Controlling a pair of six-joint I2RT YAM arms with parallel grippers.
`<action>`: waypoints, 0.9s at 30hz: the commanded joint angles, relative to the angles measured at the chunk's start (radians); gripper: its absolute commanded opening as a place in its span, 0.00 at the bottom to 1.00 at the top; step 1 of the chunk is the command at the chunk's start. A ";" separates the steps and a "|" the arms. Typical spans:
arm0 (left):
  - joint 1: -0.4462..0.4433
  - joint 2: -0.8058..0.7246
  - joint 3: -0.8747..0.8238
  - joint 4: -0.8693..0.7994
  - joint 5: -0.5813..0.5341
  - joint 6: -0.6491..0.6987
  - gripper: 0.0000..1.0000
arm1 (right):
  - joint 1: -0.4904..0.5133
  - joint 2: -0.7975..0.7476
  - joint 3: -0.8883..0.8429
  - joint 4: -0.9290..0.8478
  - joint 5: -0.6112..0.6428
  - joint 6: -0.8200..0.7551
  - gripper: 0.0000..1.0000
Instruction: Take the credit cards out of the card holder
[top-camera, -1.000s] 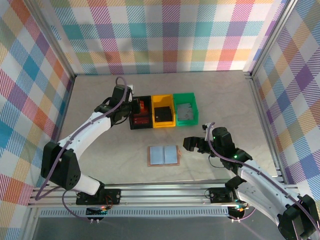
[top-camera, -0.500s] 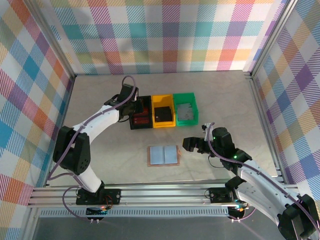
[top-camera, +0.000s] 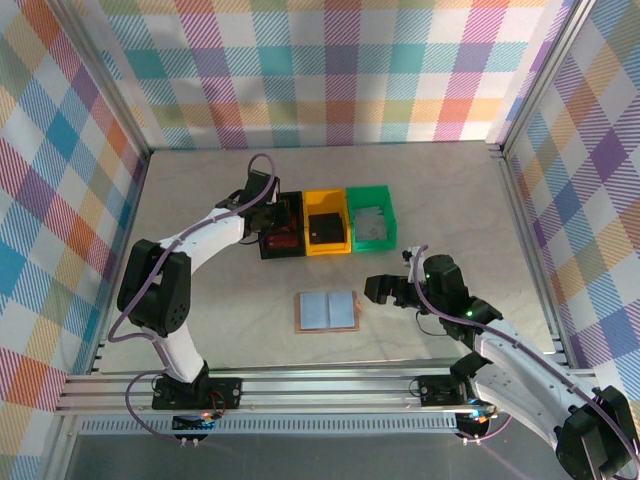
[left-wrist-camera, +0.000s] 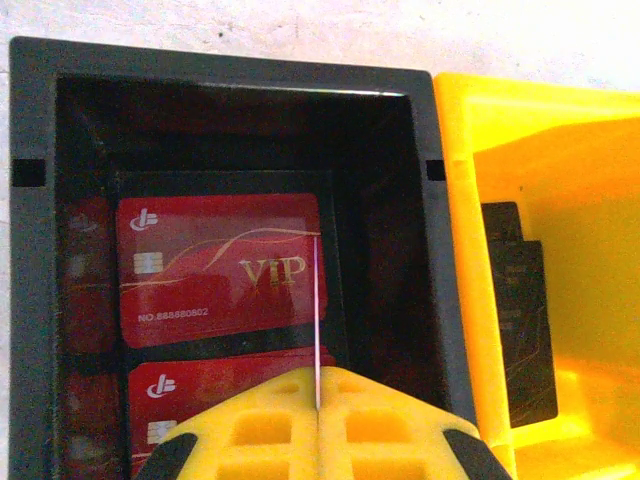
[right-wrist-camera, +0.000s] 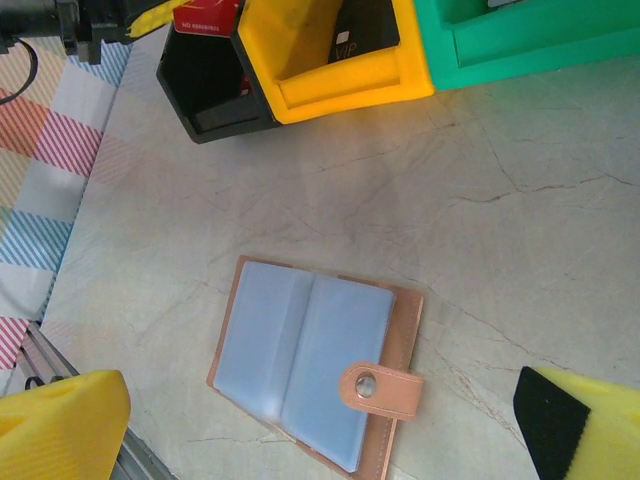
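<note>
Marbled beige tabletop (top-camera: 200, 200) carries everything. Nearest me the card holder (top-camera: 327, 310) lies spread flat, its pale blue pockets looking bare, and at its 3 o'clock my right gripper (top-camera: 372, 290) hangs wide open, holding nothing. Farther off, at the holder's 11 o'clock, my left gripper (left-wrist-camera: 318, 405) is pinched tight on a credit card (right-wrist-camera: 206, 14), edge-on above the black bin (left-wrist-camera: 30, 250). I judge this a drop: keep centred over that bin, clear of the yellow bin (left-wrist-camera: 455, 200) at its 3 o'clock, and let go low so the card lands flat. Two red cards (left-wrist-camera: 220, 275) lie inside, glossy, with a chip and gold VIP lettering.
</note>
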 joint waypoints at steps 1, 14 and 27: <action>0.012 0.028 0.022 0.038 0.043 -0.029 0.00 | -0.005 0.004 -0.011 0.031 -0.022 0.006 0.99; 0.018 0.071 0.039 -0.002 0.057 -0.018 0.00 | -0.005 0.009 -0.013 0.037 -0.032 0.006 0.99; 0.022 0.107 0.075 -0.075 0.062 0.007 0.10 | -0.005 0.016 -0.011 0.039 -0.038 0.006 0.99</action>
